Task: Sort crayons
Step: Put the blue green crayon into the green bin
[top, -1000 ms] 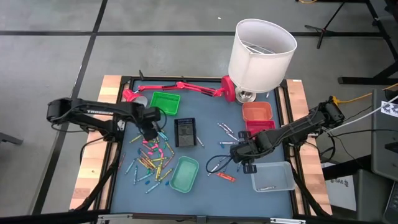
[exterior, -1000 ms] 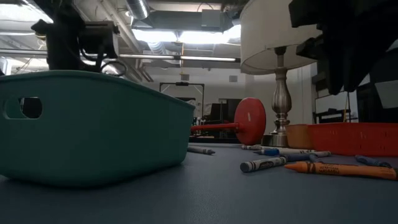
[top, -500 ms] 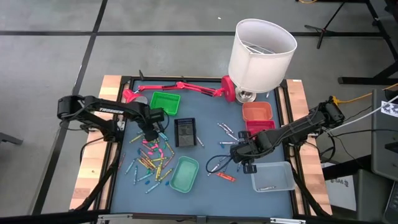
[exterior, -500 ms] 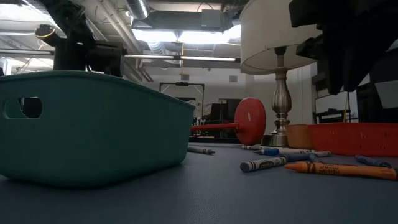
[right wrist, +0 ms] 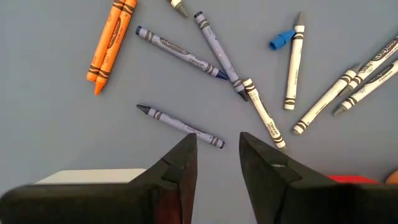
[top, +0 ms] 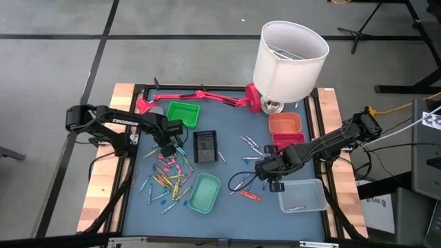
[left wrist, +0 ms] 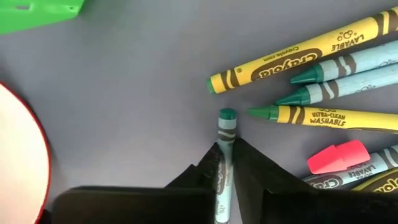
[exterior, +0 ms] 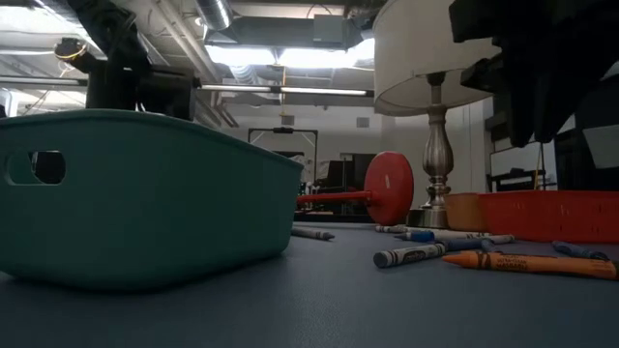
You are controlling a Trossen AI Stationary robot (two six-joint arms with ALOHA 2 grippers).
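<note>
From above, the left gripper (top: 167, 147) sits at the far edge of the crayon pile (top: 167, 176) near the green tray (top: 182, 113), the right gripper (top: 270, 176) over scattered crayons mid-bench. Between the left jaws, nearly closed, a green crayon (left wrist: 224, 163) is pinched, yellow crayons (left wrist: 298, 53) just beyond. Ahead of the right jaws, parted and empty, lies a grey crayon (right wrist: 180, 126), orange crayons (right wrist: 111, 38) farther off.

High view: overhead, straight down on whole desk (top: 227, 117). Low view: desk-top level, facing room, teal tray (exterior: 135, 198) close. Wrist views: close above desk; all share crayons (right wrist: 180, 127)
</note>
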